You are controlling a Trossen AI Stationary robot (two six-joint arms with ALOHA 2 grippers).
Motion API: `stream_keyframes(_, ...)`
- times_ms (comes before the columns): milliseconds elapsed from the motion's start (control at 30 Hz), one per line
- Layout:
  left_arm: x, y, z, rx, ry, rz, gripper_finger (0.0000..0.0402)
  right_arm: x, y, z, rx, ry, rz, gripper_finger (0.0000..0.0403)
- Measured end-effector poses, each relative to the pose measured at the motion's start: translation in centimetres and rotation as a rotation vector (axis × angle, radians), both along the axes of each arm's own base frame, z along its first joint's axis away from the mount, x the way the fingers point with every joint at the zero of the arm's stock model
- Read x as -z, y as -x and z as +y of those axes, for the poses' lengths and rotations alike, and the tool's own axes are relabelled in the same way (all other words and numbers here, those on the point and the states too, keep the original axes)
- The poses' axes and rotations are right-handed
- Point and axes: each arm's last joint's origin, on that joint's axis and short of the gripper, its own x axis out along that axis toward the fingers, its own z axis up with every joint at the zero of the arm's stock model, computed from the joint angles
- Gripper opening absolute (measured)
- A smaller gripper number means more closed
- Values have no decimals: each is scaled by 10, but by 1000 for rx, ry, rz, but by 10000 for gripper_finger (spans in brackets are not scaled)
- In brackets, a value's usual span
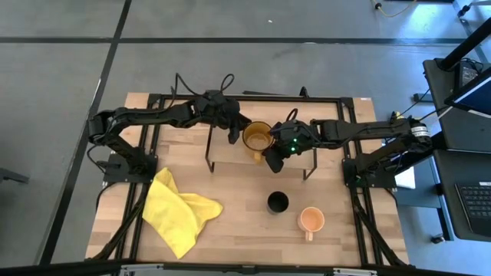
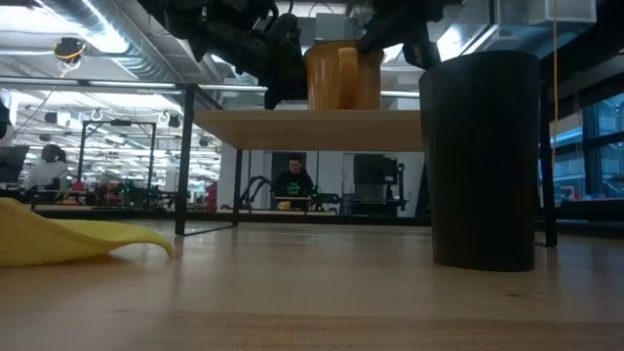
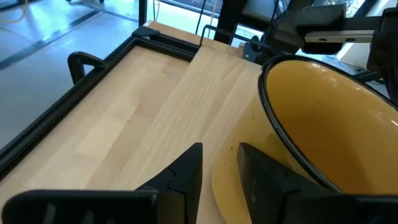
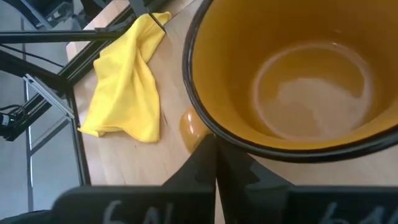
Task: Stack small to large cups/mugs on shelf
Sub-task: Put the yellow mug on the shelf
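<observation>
We see open-plan lab or workshop: exposed ducts and strip lights [image 2: 107,39] overhead, person seated at far desk [image 2: 293,181], grey taped concrete floor [image 1: 61,69], keyboard [image 1: 476,201] on bench right of black-framed robot table [image 1: 230,230].

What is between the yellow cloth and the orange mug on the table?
The small black cup stands between the yellow cloth and the peach-orange mug, with bare table wood around it. The high view shows this.
</observation>
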Motion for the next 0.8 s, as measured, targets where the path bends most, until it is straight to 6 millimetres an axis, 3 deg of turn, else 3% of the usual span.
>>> stream_keyframes(800,1,4,7,-7,-71,29,99,0,-1,1,-74,7,-5,52)
